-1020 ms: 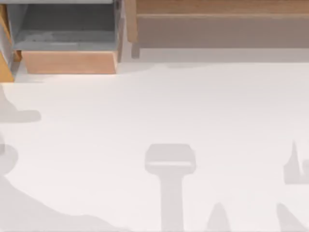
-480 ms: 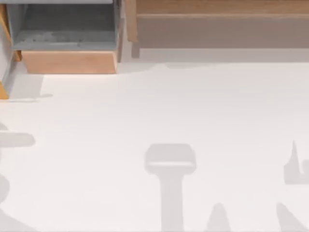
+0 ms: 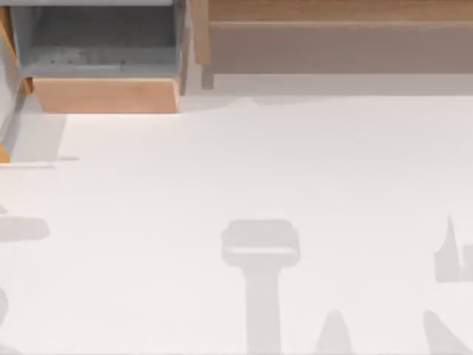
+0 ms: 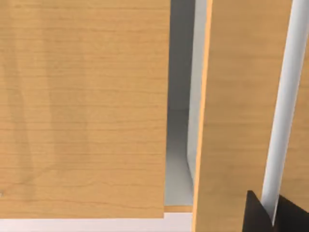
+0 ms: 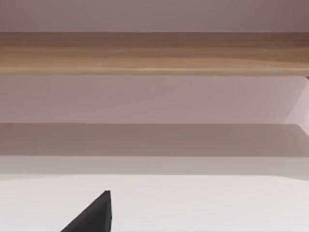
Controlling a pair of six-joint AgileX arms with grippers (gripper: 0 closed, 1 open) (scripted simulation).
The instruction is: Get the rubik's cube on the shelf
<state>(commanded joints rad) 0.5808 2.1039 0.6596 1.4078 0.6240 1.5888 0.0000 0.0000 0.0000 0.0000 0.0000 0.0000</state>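
The rubik's cube is out of view. The shelf [image 3: 332, 44] is long and brown and runs along the back right of the table; the right wrist view shows it as a wood board [image 5: 154, 53] straight ahead. A dark part of my right gripper [image 5: 94, 217] hangs over the white table in front of it. My left gripper [image 4: 273, 215] is at the far left, shut on the white bar handle [image 4: 282, 111] of a light-wood cabinet door [image 4: 236, 111]. That door stands swung out, its edge [image 3: 3, 152] at the top view's left border.
A short light-wood compartment [image 3: 103, 95] with grey inner walls stands at the back left. Through the gap between the wood panels I see its grey inside [image 4: 179, 145]. Arm shadows [image 3: 260, 251] lie on the white table [image 3: 244, 163].
The door's edge at the top view's left has swung toward the table's front. The left arm's shadow has slid down and off to the left. The right side has not moved.
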